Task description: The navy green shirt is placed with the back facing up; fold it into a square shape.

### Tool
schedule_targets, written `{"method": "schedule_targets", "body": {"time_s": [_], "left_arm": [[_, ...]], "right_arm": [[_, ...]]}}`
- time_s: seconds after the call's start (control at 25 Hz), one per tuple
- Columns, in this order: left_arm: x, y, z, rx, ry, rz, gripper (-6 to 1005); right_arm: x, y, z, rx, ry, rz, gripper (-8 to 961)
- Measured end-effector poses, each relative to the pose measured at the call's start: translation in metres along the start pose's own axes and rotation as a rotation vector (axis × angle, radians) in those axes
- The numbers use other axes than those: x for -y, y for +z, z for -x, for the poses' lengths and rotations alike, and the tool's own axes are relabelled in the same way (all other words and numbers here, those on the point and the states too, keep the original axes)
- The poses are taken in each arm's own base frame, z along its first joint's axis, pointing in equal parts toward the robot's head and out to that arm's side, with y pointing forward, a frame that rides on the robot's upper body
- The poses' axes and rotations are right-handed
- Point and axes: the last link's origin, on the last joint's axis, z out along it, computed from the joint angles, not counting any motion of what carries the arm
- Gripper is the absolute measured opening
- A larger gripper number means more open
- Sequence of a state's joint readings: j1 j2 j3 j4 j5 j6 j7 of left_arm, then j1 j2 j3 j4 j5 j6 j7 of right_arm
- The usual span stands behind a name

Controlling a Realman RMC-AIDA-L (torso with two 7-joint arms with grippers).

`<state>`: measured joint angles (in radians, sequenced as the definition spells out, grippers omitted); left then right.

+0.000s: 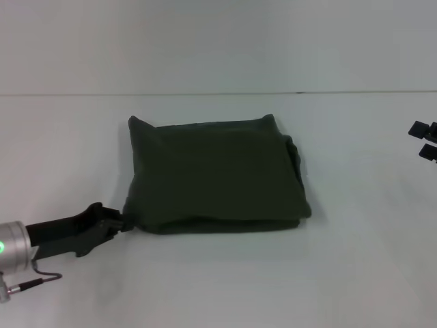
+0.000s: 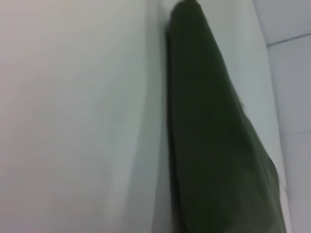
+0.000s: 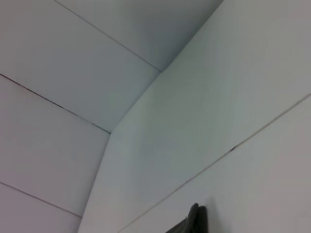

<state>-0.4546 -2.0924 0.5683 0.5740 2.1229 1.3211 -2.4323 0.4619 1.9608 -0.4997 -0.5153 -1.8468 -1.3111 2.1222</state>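
Olive-green and already doubled over into a thick, near-square bundle, the shirt (image 1: 215, 174) lies mid-tabletop (image 1: 355, 273) with stacked layers showing along its near edge. The left gripper (image 1: 117, 222) sits low at the bundle's near left corner, touching it; its jaws are nearly together, but I cannot tell whether they are pinching cloth. The right gripper (image 1: 425, 140) is parked well apart at the far right edge, cut off there, its jaws open. The folding looks all but finished; what remains is probably squaring that corner, then drawing the left arm clear without dragging layers. Any lettering is hidden inside the folds.
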Motion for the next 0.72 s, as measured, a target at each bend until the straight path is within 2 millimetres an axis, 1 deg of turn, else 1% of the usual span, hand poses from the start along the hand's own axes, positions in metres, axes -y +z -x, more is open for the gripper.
{"method": "schedule_targets", "body": {"time_s": [0.12, 0.32, 0.4, 0.48, 0.6, 0.68, 0.72], "left_arm": [[0.0, -0.003, -0.006, -0.004, 0.012, -0.013, 33], [-0.002, -0.007, -0.008, 0.021, 0.045, -0.024, 36], [-0.001, -0.017, -0.011, 0.018, 0.076, -0.029, 37], [-0.001, -0.033, -0.016, -0.003, 0.106, -0.024, 38], [-0.002, -0.067, -0.026, -0.082, 0.168, 0.018, 152], [-0.006, -0.078, -0.029, -0.119, 0.262, 0.062, 228], [-0.01, -0.079, -0.028, -0.119, 0.351, 0.09, 266]], "right_arm": [[0.0, 0.001, -0.001, 0.0, 0.002, 0.002, 851], [-0.001, 0.001, -0.001, -0.007, -0.005, 0.008, 851], [-0.002, -0.001, 0.002, -0.019, -0.025, 0.008, 851], [-0.003, -0.002, 0.002, -0.024, -0.03, 0.009, 852], [-0.002, -0.005, 0.004, -0.025, -0.055, 0.008, 852], [-0.003, -0.004, 0.004, -0.035, -0.129, 0.009, 852], [-0.005, -0.003, 0.004, -0.049, -0.191, 0.009, 852]]}}
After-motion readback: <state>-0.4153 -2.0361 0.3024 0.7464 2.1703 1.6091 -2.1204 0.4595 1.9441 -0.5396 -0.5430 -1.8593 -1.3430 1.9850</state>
